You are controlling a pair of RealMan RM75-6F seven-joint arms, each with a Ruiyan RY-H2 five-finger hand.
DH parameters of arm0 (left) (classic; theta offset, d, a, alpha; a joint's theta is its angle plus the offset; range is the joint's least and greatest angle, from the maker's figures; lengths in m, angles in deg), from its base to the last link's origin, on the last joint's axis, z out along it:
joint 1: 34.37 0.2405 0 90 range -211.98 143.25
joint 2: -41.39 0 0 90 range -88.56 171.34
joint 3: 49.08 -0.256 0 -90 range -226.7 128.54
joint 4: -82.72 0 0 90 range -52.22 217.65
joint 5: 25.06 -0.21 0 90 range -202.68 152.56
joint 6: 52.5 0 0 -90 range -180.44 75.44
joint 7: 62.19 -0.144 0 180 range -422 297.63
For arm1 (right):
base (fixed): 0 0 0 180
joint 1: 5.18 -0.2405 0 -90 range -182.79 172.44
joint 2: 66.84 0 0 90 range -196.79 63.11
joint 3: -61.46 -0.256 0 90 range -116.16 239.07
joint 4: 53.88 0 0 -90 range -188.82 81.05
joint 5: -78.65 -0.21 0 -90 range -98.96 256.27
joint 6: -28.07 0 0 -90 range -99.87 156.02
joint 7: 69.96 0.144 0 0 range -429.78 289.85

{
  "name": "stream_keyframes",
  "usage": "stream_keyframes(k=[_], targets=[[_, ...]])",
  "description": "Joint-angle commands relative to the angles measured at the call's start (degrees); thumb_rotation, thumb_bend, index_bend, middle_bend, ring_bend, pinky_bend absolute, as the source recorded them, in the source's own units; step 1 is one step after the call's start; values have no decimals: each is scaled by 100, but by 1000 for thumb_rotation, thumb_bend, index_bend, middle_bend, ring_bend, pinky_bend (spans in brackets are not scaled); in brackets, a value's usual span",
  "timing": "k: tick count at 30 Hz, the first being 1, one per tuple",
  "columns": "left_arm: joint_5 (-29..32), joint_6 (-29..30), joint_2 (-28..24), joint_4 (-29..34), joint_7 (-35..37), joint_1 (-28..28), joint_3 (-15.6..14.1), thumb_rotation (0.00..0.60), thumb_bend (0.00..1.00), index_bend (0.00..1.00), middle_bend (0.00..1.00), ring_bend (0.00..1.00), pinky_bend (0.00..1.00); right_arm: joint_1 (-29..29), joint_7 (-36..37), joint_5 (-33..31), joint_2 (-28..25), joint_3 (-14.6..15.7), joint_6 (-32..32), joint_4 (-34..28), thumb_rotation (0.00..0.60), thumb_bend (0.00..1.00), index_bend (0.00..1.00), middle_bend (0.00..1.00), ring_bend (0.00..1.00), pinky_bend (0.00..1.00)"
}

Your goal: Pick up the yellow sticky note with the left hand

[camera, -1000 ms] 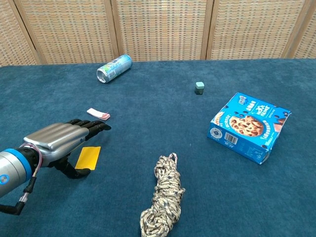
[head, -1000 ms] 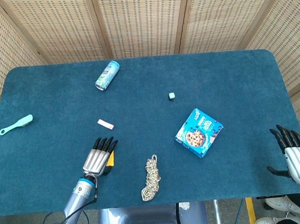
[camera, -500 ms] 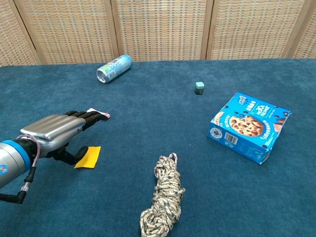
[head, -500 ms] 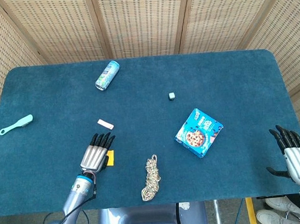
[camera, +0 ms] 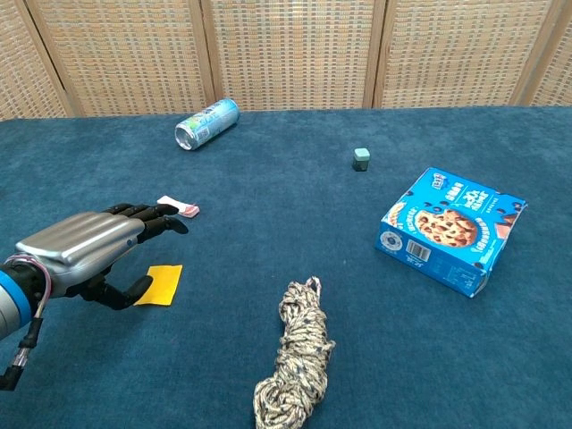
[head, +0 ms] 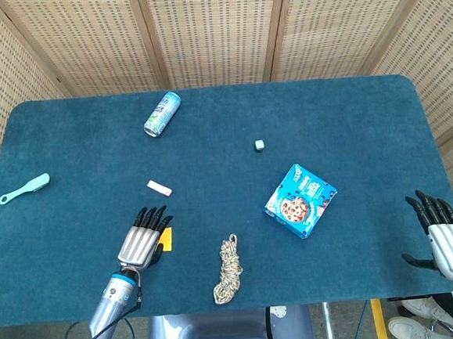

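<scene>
The yellow sticky note [camera: 159,284] lies flat on the blue table, also seen as a small yellow patch [head: 165,238] in the head view. My left hand [camera: 85,244] hovers just left of it, fingers stretched out and apart, thumb tip close to the note's left edge; it holds nothing. In the head view the left hand [head: 140,239] partly covers the note's left side. My right hand [head: 444,234] sits off the table's right front corner, fingers spread and holding nothing.
A coiled rope [camera: 293,357] lies right of the note. A pink eraser [camera: 180,207] sits just beyond my left fingertips. Further off are a drink can [camera: 207,123], a small grey cube [camera: 361,159], a blue cookie box [camera: 451,229] and a teal brush [head: 24,188].
My left hand has drawn back to the left and toward the table's front edge, uncovering more of the sticky note. The note has not moved. The right hand is nearly still.
</scene>
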Motion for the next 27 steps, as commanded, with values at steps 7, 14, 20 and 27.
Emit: stream_keyframes(k=[7, 14, 20, 27], targets=[[13, 81, 104, -116, -85, 21, 16, 600, 391, 211, 0, 0, 0, 0, 6, -16, 8, -8, -3, 2, 600, 0, 0, 0, 0, 0], [-92, 211, 184, -208, -119, 62, -8, 600, 229, 246, 0, 0, 0, 10, 41, -15, 1, -16, -28, -3, 600, 0, 0, 0, 0, 0], [-193, 272, 226, -224, -125, 106, -72, 600, 193, 284, 0, 0, 0, 10, 56, -11, -8, -15, -27, -17, 600, 0, 0, 0, 0, 0], [-175, 314, 349, -366, -177, 129, -19, 600, 197, 331, 0, 0, 0, 15, 99, 1, -22, -10, -31, -28, 600, 0, 0, 0, 0, 0]])
